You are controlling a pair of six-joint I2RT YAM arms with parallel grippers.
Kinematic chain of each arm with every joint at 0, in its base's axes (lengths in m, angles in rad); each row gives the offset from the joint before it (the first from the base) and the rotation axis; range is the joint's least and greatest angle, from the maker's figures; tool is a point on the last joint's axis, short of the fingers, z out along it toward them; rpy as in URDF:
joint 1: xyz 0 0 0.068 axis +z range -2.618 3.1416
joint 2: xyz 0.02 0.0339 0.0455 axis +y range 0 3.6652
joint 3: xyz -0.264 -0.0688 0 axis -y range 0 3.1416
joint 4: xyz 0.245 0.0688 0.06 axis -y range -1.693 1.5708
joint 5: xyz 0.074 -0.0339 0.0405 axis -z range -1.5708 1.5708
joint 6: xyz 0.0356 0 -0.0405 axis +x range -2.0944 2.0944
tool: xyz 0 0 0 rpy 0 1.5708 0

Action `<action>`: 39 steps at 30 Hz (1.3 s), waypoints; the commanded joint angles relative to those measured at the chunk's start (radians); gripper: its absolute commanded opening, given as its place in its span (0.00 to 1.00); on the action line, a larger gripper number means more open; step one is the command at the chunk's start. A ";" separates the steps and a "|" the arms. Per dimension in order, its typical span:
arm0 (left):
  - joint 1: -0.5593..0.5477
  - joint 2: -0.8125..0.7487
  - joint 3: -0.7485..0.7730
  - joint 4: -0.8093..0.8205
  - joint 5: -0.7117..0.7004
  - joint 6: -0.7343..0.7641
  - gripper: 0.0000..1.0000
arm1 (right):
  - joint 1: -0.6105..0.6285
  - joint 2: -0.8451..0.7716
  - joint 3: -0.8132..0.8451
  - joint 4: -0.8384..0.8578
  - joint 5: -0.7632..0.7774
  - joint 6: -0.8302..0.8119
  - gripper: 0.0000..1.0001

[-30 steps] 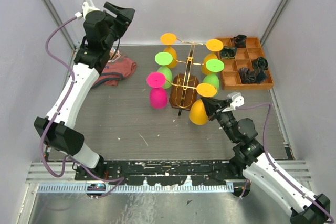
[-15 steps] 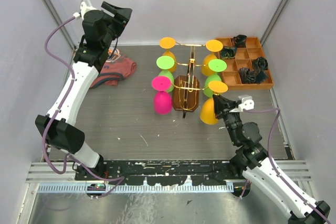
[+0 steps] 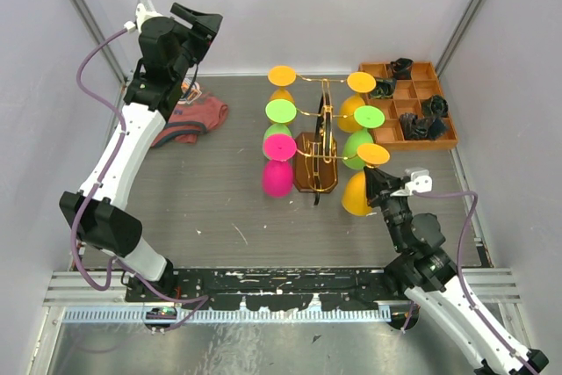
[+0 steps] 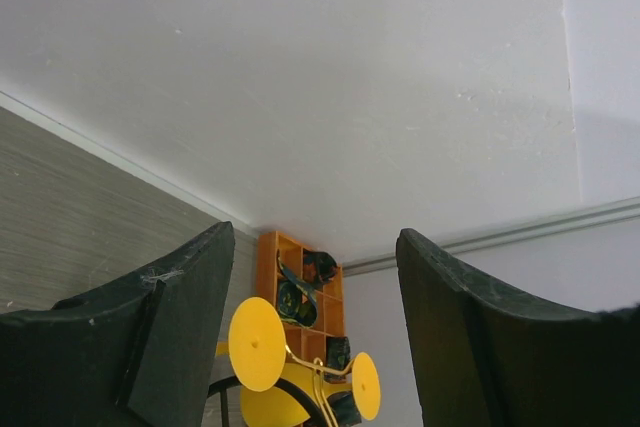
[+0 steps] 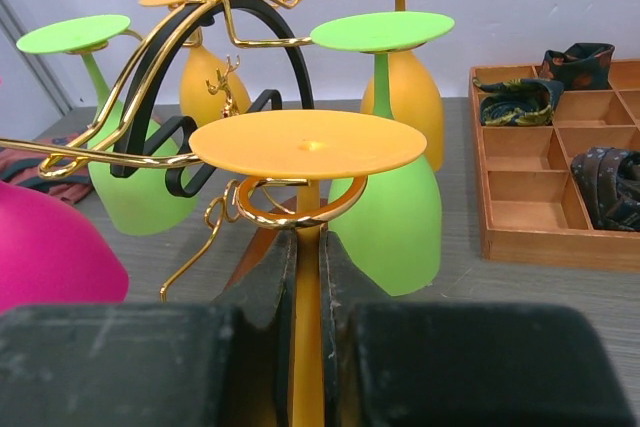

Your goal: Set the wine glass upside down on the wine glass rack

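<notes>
Right wrist view has the right hand pinching the stem of the orange glass, which hangs upside down with its stem inside a scroll of the rack and its foot just above the wire; letting go and backing off seem all that is left. The left hand hovers spread, holding nothing. The tray holds rolled dark ties in some compartments, others bare.
</notes>
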 commanded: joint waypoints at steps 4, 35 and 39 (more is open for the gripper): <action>0.003 -0.012 -0.007 0.046 -0.001 -0.004 0.72 | -0.001 -0.062 -0.023 -0.014 0.091 -0.005 0.01; 0.004 -0.009 -0.054 0.118 -0.058 0.002 0.73 | -0.001 -0.123 0.026 -0.123 0.100 -0.061 0.07; 0.003 -0.003 -0.051 0.119 -0.059 0.000 0.73 | -0.001 -0.097 0.044 -0.141 0.082 -0.041 0.21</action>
